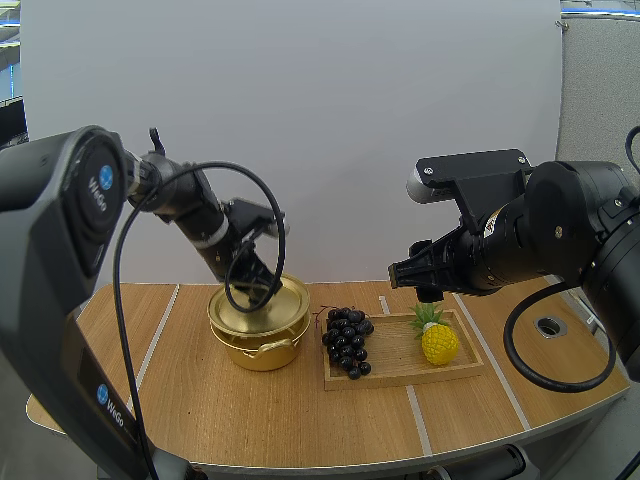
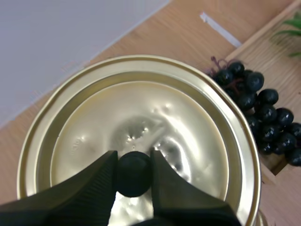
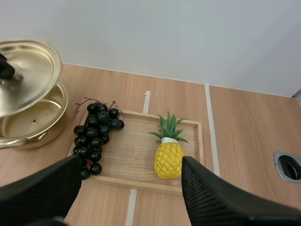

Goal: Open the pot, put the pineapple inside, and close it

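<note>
My left gripper (image 2: 134, 172) is shut on the black knob (image 2: 134, 175) of the gold lid (image 2: 141, 113). The lid (image 3: 23, 75) is held tilted just above the open gold pot (image 3: 35, 125), which stands at the table's left (image 1: 262, 348). A yellow pineapple (image 3: 168, 159) with green leaves lies on the right part of the wooden tray (image 3: 136, 181). My right gripper (image 3: 131, 165) hangs open above the tray, its fingers wide apart with nothing between them. In the high view it (image 1: 415, 280) hovers above and in front of the pineapple (image 1: 438, 341).
A bunch of dark grapes (image 1: 347, 340) lies on the tray's left end, close to the pot. A round metal hole (image 1: 550, 325) is set in the table at the far right. Bare wood lies in front of the pot and tray.
</note>
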Action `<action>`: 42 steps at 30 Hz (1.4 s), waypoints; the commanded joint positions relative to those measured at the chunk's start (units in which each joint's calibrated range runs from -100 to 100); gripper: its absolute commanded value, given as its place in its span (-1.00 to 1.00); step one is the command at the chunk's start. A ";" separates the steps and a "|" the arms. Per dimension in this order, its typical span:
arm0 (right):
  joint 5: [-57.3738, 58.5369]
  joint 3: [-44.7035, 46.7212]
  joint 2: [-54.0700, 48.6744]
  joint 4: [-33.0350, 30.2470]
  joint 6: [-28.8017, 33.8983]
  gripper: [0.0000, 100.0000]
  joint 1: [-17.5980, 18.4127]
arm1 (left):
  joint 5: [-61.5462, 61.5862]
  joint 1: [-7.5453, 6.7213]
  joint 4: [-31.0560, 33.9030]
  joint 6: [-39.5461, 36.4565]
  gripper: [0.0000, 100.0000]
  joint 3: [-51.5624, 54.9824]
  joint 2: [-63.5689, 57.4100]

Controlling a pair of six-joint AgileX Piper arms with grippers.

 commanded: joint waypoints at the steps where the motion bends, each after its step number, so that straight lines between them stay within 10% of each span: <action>1: -1.13 -0.60 -0.07 -0.37 -0.13 1.00 -0.18 | 1.13 0.04 -0.36 -1.66 -1.00 -4.30 -5.42; 26: -1.13 -0.60 -0.07 -0.37 -0.13 1.00 -0.18 | -5.42 0.04 7.66 -16.12 -1.00 -47.97 -20.77; 42: -2.89 -0.60 0.07 -0.83 3.73 1.00 -0.18 | -20.06 0.04 13.27 -16.71 -1.00 -54.79 -21.28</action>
